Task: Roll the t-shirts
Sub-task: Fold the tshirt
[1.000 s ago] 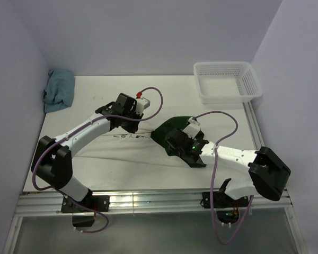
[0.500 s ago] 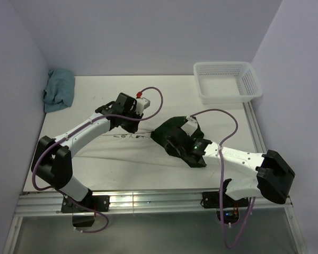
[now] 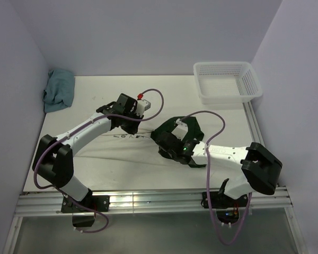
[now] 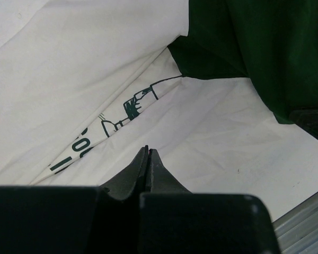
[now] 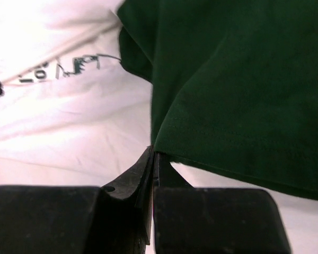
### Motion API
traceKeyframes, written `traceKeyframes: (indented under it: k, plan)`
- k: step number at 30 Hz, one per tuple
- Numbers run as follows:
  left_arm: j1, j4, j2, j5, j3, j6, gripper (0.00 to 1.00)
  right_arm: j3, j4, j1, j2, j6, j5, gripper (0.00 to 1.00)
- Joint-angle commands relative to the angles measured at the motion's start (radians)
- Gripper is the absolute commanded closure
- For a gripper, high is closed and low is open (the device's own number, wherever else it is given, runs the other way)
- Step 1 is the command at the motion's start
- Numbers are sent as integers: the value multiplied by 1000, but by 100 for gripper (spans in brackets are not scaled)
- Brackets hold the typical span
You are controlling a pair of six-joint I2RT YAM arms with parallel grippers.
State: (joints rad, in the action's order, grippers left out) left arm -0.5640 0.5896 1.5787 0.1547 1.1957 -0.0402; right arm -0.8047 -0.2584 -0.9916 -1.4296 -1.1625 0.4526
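Observation:
One cream-white t-shirt (image 3: 122, 153) lies spread flat across the table's near half, with a dark chest print (image 4: 130, 106) and a dark green sleeve (image 3: 162, 132). My left gripper (image 3: 129, 126) is shut, its tips resting over the white cloth (image 4: 212, 132) just below the print, with no cloth seen between the jaws. My right gripper (image 3: 164, 144) is shut on the hem corner of the green sleeve (image 5: 238, 79), at the shirt's right side. The print also shows in the right wrist view (image 5: 58, 69). No other t-shirt is in view.
A small teal-blue cloth (image 3: 59, 90) lies bunched at the table's far left corner. A white plastic basket (image 3: 227, 82) stands at the far right. A metal rail (image 3: 148, 200) runs along the near edge. Walls close in both sides.
My right arm has swung left and its gripper has moved left over the shirt, with the green sleeve shifting with it. The left arm has barely moved.

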Motion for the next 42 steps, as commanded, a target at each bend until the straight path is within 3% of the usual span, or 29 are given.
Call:
traceKeyframes:
  k: [1, 13, 24, 27, 28, 31, 33, 38, 42]
  plan:
    - [3, 4, 7, 23, 44, -17, 100, 32, 33, -19, 24, -51, 14, 100]
    - [-13, 10, 26, 29, 59, -9, 100, -155, -153, -13, 52, 26, 93, 100]
    - [-25, 32, 46, 36, 62, -29, 100, -42, -133, 15, 73, -22, 32, 100]
    - [-33, 29, 52, 37, 59, -30, 100, 65, -61, 7, 101, -34, -12, 88]
    - [-34, 30, 53, 36, 61, -30, 100, 100, -30, 4, 107, -31, -18, 76]
    - [-48, 32, 67, 34, 67, -27, 100, 117, -60, -34, 133, -54, 20, 54]
    - [-59, 27, 70, 31, 71, -23, 100, 122, -91, -62, 164, -83, 58, 48]
    - [-80, 36, 86, 43, 99, -13, 99, 111, -197, -85, 256, -149, 130, 46]
    - [-103, 58, 110, 94, 153, 16, 94, 107, -269, -85, 311, -198, 184, 50]
